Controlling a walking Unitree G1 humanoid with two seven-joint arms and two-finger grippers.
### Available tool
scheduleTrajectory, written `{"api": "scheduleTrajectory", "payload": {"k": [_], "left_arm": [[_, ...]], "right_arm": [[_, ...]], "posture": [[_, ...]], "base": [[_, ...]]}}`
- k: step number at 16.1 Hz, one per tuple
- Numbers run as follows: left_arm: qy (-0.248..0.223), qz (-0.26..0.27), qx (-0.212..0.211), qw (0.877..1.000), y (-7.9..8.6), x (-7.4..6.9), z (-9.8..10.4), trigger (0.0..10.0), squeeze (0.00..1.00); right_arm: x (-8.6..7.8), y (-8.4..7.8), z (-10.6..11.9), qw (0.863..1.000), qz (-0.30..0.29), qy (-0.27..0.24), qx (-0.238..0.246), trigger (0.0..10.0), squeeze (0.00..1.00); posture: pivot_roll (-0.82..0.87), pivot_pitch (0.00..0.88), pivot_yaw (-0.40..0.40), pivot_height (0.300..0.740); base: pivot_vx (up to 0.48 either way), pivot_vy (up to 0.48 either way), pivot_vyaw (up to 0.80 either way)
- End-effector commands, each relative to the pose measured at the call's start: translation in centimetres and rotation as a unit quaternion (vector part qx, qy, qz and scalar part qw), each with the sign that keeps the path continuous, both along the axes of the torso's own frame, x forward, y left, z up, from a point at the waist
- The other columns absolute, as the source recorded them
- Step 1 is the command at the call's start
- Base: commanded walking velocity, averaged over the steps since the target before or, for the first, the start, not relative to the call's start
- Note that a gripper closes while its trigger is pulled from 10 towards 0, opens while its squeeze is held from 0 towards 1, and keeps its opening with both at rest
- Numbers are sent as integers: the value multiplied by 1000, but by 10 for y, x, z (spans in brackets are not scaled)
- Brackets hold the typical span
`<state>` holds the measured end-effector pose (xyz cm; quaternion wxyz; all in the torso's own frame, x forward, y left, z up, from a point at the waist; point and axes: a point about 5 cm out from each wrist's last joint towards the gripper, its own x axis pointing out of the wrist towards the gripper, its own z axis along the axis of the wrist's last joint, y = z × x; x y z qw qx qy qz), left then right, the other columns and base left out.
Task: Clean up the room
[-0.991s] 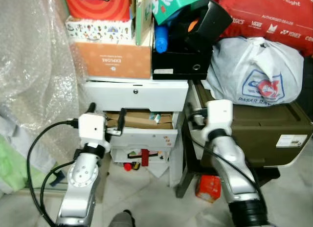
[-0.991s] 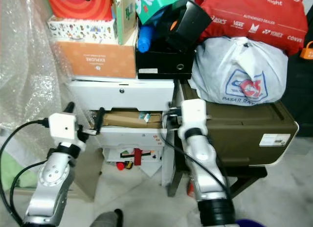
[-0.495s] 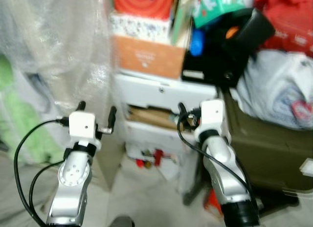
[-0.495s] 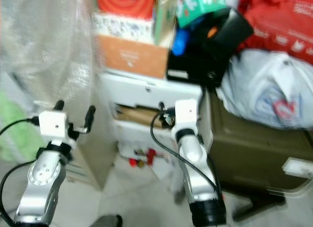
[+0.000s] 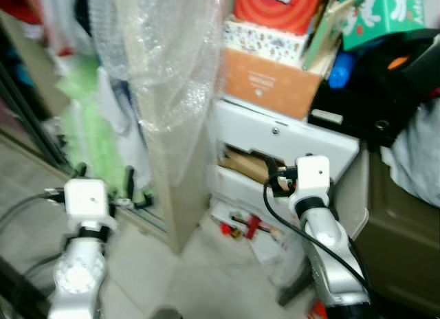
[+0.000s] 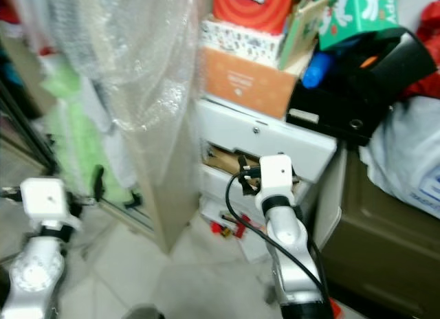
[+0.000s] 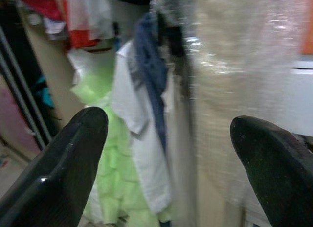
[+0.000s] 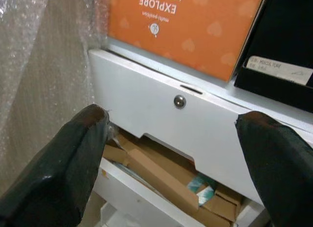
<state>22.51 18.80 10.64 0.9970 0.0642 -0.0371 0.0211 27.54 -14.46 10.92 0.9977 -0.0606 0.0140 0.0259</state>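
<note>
At the far left a dark frame [image 5: 27, 119] runs down to the floor [image 5: 206, 278], with green cloth [image 5: 93, 119] and a white garment [image 7: 139, 139] hanging beside it. The left gripper [image 7: 168, 153] hovers low in front of these clothes, its fingers [image 7: 68, 158] released and wide apart, nothing between them.

Next comes a tall panel wrapped in bubble wrap [image 5: 168, 78], its near edge reaching the floor just left of the drawers. The pale floor tiles before the panel give the widest bare stretch (the views are blurred, so finer edges cannot be told).

To the right stands a white drawer unit [image 5: 275, 137]. Its upper drawer front with a small knob [image 8: 179, 101] is shut; the drawer [image 8: 161, 168] below stands partly out, holding cardboard [image 8: 156, 173]. Small red items [image 5: 240, 226] lie on the floor at its foot. On top sits an orange box [image 8: 195, 26], a red box [image 5: 275, 3] above it, a black box [image 5: 371, 99] and a green box [image 5: 385, 9] further right.

The right gripper [image 8: 171, 158] is raised just before the drawer fronts, fingers [image 8: 73, 163] released, wide, grasping nothing.

At the far right a dark bin [image 5: 405, 223] stands against the unit, a white bag [image 6: 405, 161] resting on it.
</note>
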Motion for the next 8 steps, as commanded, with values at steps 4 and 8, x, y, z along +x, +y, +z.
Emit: {"api": "scheduleTrajectory", "payload": {"k": [4, 8], "left_arm": [[-15, -16, 7, 1000, -7, 13, 10, 10000, 0], [-14, -29, 11, 999, -9, 17, 9, 10000, 0]], "right_arm": [[5, -2, 4, 1000, -14, -14, 13, 10000, 0], [3, -3, 2, 1000, -20, -14, 6, 10000, 0]], "posture": [[68, 0, -24, 740], [62, 0, -8, 740]], "base": [[0, 0, 0], [0, 0, 0]]}}
